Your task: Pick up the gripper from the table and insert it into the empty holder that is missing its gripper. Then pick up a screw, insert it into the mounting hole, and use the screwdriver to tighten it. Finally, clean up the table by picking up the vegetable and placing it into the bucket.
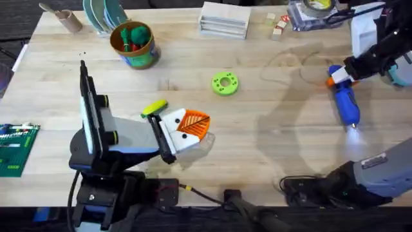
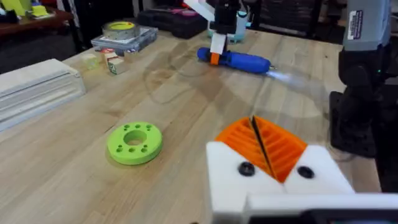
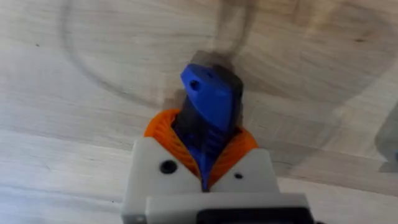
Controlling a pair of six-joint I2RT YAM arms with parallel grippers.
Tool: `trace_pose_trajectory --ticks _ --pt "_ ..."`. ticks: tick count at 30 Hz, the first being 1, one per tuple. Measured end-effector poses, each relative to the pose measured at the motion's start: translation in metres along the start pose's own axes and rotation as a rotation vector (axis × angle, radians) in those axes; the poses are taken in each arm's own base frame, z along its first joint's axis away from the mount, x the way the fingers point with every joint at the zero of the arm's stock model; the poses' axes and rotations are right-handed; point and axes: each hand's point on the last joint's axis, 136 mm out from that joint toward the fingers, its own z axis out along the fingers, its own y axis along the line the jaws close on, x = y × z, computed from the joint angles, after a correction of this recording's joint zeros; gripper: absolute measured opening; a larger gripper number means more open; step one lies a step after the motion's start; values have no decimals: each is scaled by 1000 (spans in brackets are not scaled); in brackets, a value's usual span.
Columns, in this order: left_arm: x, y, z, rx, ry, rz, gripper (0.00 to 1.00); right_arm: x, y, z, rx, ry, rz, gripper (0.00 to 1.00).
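My right gripper (image 1: 335, 78) is shut on the blue screwdriver (image 1: 346, 103) at the right of the table. The tool lies nearly flat, with a light glowing at its tip. In the right wrist view the orange pads (image 3: 163, 127) clamp the screwdriver (image 3: 211, 93). My left gripper (image 1: 191, 125) rests low at the table's middle front, its orange ribbed pads (image 2: 283, 146) pressed together with nothing between them. Two dark round spots (image 2: 245, 168) mark its white mounts. The yellow vegetable (image 1: 154, 107) lies just behind that gripper's wrist. The bucket (image 1: 133, 44) stands far left with a green toy inside. A loose gripper piece and screw are out of view.
A green disc with holes (image 1: 224, 83) lies mid-table, ahead of the left gripper (image 2: 135, 143). At the back edge are a white block (image 1: 224, 18), a tape roll on a tray (image 1: 315, 9) and small cubes (image 1: 278, 27). A green board (image 1: 14, 148) sits front left.
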Motion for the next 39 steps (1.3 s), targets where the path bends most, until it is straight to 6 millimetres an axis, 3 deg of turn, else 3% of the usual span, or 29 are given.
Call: trace_pose_trajectory --ticks 1,2,5,10,15,16,24,29,35,39 --pt "0 0 0 0 0 0 17 0 3 -2 -8 3 9 29" --pt "0 0 0 0 0 0 17 -17 1 -20 7 -93 46 29" --pt "0 0 0 -2 0 0 17 -35 -3 -54 52 -222 89 29" --pt "0 3 0 -17 -1 3 17 -56 -7 -134 153 -469 153 29" --pt "0 5 0 -29 -1 3 17 -67 16 -202 155 -689 162 29" --pt "0 5 0 -31 -1 4 17 -71 43 -230 116 -775 133 29" --pt "-1 5 0 -31 -1 4 17 -81 133 -289 12 -1004 -35 29" --pt "0 5 0 -31 -1 4 17 -75 177 -303 -59 -1186 -81 29" --pt "-1 5 0 -31 -1 4 17 -72 257 -311 -264 -1434 -206 29" --pt "0 5 0 -32 -1 4 17 -62 316 -317 -440 -1509 -309 29"
